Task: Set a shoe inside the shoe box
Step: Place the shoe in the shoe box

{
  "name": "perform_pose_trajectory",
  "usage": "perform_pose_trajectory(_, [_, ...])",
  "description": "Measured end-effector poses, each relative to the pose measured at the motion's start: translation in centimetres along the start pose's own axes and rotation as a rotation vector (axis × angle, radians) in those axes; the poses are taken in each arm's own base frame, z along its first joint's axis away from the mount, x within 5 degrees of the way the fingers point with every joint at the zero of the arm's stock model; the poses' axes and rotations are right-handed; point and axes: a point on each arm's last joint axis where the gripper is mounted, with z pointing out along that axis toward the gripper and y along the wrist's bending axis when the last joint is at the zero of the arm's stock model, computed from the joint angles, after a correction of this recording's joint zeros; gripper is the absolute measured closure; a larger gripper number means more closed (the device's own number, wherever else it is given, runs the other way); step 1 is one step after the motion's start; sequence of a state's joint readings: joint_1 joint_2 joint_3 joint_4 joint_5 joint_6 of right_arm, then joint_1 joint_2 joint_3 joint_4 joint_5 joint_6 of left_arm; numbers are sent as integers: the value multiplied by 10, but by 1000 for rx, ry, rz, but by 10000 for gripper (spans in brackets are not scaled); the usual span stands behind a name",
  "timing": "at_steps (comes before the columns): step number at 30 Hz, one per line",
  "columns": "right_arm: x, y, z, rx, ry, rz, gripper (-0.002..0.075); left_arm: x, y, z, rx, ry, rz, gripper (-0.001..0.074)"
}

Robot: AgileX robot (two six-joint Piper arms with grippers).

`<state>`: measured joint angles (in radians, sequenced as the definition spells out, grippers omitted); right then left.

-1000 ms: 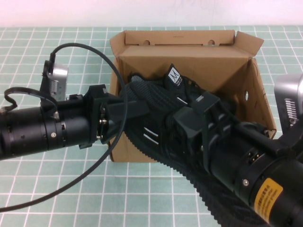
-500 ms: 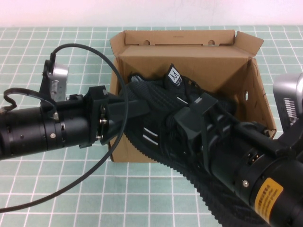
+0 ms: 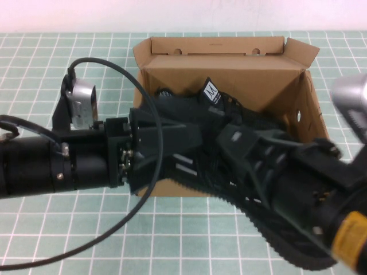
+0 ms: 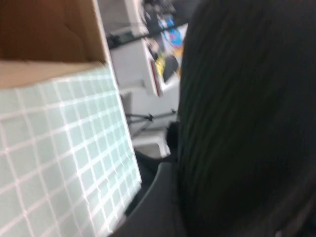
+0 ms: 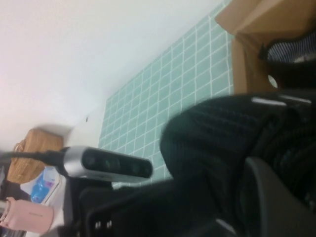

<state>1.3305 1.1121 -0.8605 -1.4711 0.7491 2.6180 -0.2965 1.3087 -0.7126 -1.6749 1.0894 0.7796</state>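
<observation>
Sneaker half over shoe box; left gripper at nine o'clock spreads apart, right gripper at five o'clock clamps it — next, lower in.

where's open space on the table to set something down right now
Bare green-tiled table lies left of the brown cardboard shoe box, beyond the left end effector, and along the near edge under its cable. The box mouth is crowded: the black knit shoe and both end effectors, the right gripping the shoe.

Both arms matte black cylinders, silver wrist cameras, left arm looping black cable, right arm yellow label.
</observation>
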Motion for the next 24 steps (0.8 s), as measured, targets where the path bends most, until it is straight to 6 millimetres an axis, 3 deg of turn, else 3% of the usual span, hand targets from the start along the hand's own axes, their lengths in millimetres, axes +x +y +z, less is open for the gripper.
perform_pose_trajectory(6, [-27, 0, -25, 2, -32, -43, 724, 5, -4, 0, 42, 52, 24, 64])
perform_pose_trajectory(15, [-76, -23, -77, 120, -70, -175, 724, 7, -3, 0, 31, 76, 77, 71])
perform_pose_trajectory(16, [-80, -25, -82, 117, -64, -201, 724, 8, -3, 0, 22, 86, 103, 101])
perform_pose_trajectory(18, [-87, -29, -92, 111, -50, -254, 724, 8, -3, 0, 3, 116, 151, 248])
perform_pose_trajectory(20, [-92, -33, -101, 103, -33, -297, 724, 8, -6, 0, -5, 128, 190, 497])
perform_pose_trajectory(21, [-94, -34, -104, 102, -25, -315, 724, 7, -8, 0, -3, 127, 205, 577])
perform_pose_trajectory(24, [-97, -40, -111, 115, 7, -396, 724, 2, -16, -1, 9, 121, 248, 689])
